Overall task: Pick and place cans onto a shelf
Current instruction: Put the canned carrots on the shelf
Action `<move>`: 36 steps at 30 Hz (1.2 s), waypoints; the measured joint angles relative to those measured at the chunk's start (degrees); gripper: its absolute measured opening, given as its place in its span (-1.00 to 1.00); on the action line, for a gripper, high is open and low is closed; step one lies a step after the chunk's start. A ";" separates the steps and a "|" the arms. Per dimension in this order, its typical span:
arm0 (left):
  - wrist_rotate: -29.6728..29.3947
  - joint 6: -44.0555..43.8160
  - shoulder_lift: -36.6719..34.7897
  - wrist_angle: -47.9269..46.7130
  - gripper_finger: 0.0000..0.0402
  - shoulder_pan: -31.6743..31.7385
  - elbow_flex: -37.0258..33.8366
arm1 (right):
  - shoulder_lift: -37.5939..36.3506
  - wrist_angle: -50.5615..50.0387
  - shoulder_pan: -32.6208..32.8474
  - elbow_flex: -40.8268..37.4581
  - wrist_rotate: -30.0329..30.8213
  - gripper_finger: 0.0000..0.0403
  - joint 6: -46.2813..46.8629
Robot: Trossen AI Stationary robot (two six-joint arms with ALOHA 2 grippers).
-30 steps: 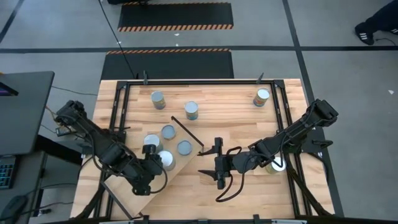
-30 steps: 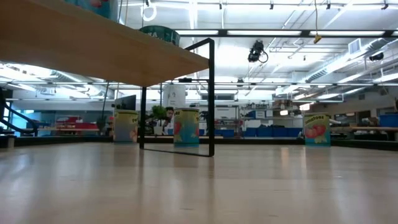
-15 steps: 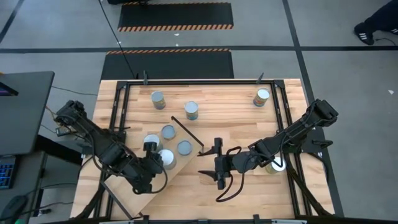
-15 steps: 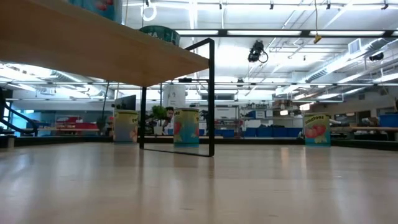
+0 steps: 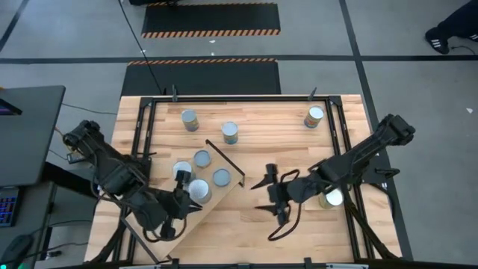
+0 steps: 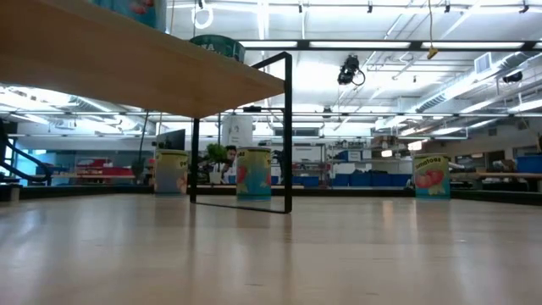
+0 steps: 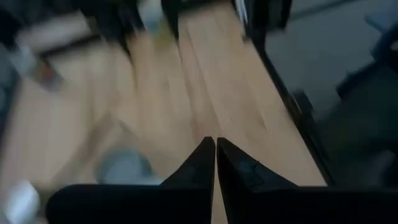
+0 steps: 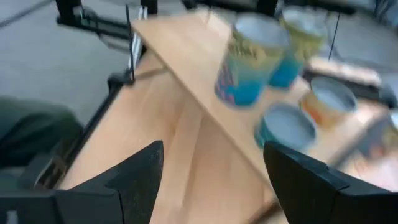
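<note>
The table (image 5: pixel 299 232) is made of long wood strips, smooth and pale. On its left part lies the shelf (image 5: pixel 216 196), a flat light board with a thin black metal rim, set at a slant so one end points toward the near left corner. Four cans (image 5: pixel 202 158) stand on the shelf, close together, with shiny round tops and colourful sides. Three more cans stand upright on the table near the far edge: one (image 5: pixel 190 119) toward the left, one (image 5: pixel 230 132) near the middle and one (image 5: pixel 314 116) toward the far right corner. Another can (image 5: pixel 331 197) stands by the right edge, partly under the right arm. The right gripper (image 5: pixel 263 196) sits over the middle of the table, jaws wide open and empty, pointing at the shelf. That last can is behind it, back along its own arm, so I think the right arm is nearer to it and must turn back to reach it. The can stands up, so the jaws should close on its round sides. The left gripper (image 5: pixel 181 198) is over the near part of the shelf, just beside the closest can there (image 5: pixel 198 190), with its fingers pressed together and holding nothing.
</note>
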 joint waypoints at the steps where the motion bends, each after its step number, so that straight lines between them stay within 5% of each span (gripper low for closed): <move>1: -1.32 2.97 0.00 2.07 -0.89 0.07 0.55 | -1.41 -3.05 0.23 0.00 -0.68 0.43 1.55; 9: -2.77 22.37 0.00 16.86 -0.89 3.94 1.02 | -10.05 -20.53 1.40 0.02 -7.59 0.66 16.95; 15: -3.02 23.75 0.04 19.67 -0.89 8.29 1.00 | -11.85 -50.23 2.87 0.04 -14.55 0.86 35.81; 20: -2.96 23.76 0.04 20.29 -0.89 10.67 1.00 | -11.59 -65.22 7.74 -0.44 -20.08 0.92 50.89; 26: -2.94 23.27 0.04 20.34 -0.89 12.25 0.98 | -12.23 -65.50 12.85 -5.25 -21.33 0.93 64.64; 29: -2.55 15.10 0.04 18.94 -0.89 12.65 0.98 | -12.22 -64.04 14.31 -8.14 -22.44 0.94 68.60; 36: 0.93 -0.87 -0.53 0.83 -0.89 12.47 0.95 | -12.88 -64.15 16.38 -10.94 -20.11 0.93 72.75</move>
